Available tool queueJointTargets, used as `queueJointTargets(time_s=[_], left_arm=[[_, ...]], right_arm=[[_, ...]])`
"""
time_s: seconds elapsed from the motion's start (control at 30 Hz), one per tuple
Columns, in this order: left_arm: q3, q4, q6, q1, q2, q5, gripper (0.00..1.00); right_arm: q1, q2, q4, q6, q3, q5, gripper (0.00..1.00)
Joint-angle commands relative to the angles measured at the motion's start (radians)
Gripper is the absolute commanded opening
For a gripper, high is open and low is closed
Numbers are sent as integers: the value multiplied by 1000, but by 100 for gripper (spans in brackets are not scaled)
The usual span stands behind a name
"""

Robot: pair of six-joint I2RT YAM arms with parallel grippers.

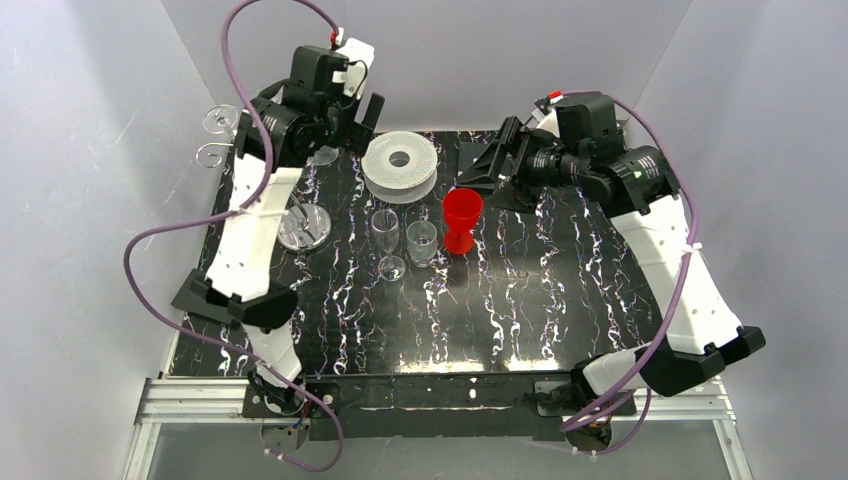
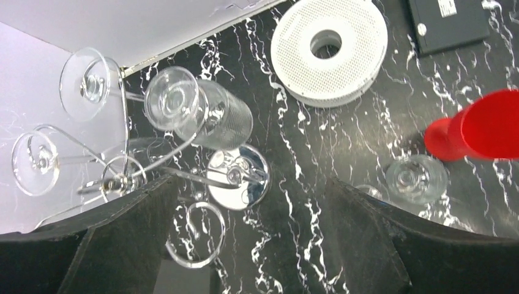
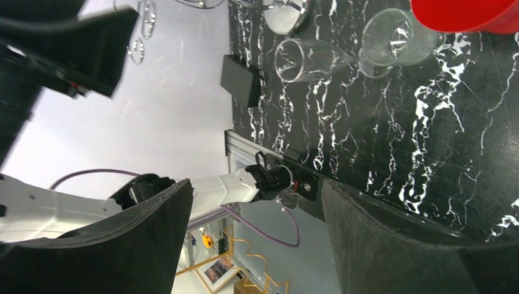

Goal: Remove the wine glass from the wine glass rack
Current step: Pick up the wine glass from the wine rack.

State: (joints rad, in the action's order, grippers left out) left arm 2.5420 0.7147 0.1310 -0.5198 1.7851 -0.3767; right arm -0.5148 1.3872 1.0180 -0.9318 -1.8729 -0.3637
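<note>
Wine glass rack [image 1: 305,227]: chrome disc base sits on the dark marbled table [image 1: 560,300], left of centre in the overhead view. Its wire arms curl out toward the upper left, past the table edge and against the pale wall.

The glasses hang inverted, each foot caught in a wire hook, which is why the round feet show on top and the bowls below. The nearest wine glass [image 2: 174,98] is upper left of centre in the left wrist view. Its ribbed bowl slants down-right toward the disc base. Other hanging glasses [image 2: 85,84] are further left, over the wall side. A thin ring is at bottom centre-left; I cannot tell whether it is a wire loop or a glass foot.

Left end effector [image 2: 251,184]: above the rack and looking down on it, fingers spread wide with nothing between them. It looks poised for an approach, with no contact yet.

Right end effector [image 3: 256,184]: upper right of centre overhead, turned on its side, fingers wide apart and empty. It is well apart from the rack, probably held out of the left arm's way.

White spool [image 1: 400,165], red cup [image 1: 462,218] and two clear glasses [image 1: 388,240] stand near mid-table, just right of the rack.

Judgement: the foot has to slide out along its hook before the glass comes free. A straight pull could drag the light rack or knock the neighbouring glasses.
</note>
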Motion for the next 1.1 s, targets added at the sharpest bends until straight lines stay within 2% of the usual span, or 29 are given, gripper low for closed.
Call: queueJointTargets(time_s=[0.0, 0.07, 0.17, 0.23, 0.33, 0.43, 0.6, 0.87, 1.07], left_arm=[[71, -61, -36, 58, 47, -21, 87], [31, -111, -62, 84, 46, -7, 87], [40, -108, -68, 116, 64, -5, 87], [-5, -126, -86, 144, 52, -8, 87], [-40, -137, -92, 168, 44, -5, 87], [-2, -101, -81, 197, 61, -11, 87], [-16, -101, -201, 274, 66, 68, 87], [7, -136, -241, 285, 119, 87, 86], [-3, -175, -242, 289, 131, 105, 83]], right_arm=[[1, -6, -63, 55, 4, 4, 85], [0, 25, -68, 65, -8, 13, 85], [4, 120, 22, 82, -151, 6, 85], [4, 163, 58, 93, -202, 3, 85], [4, 173, 58, 98, -202, 14, 85], [4, 170, 43, 79, -198, 25, 85], [4, 178, 49, 78, -198, 18, 85], [5, 185, 59, 144, -205, 15, 85], [38, 262, 135, 258, -355, -25, 85]])
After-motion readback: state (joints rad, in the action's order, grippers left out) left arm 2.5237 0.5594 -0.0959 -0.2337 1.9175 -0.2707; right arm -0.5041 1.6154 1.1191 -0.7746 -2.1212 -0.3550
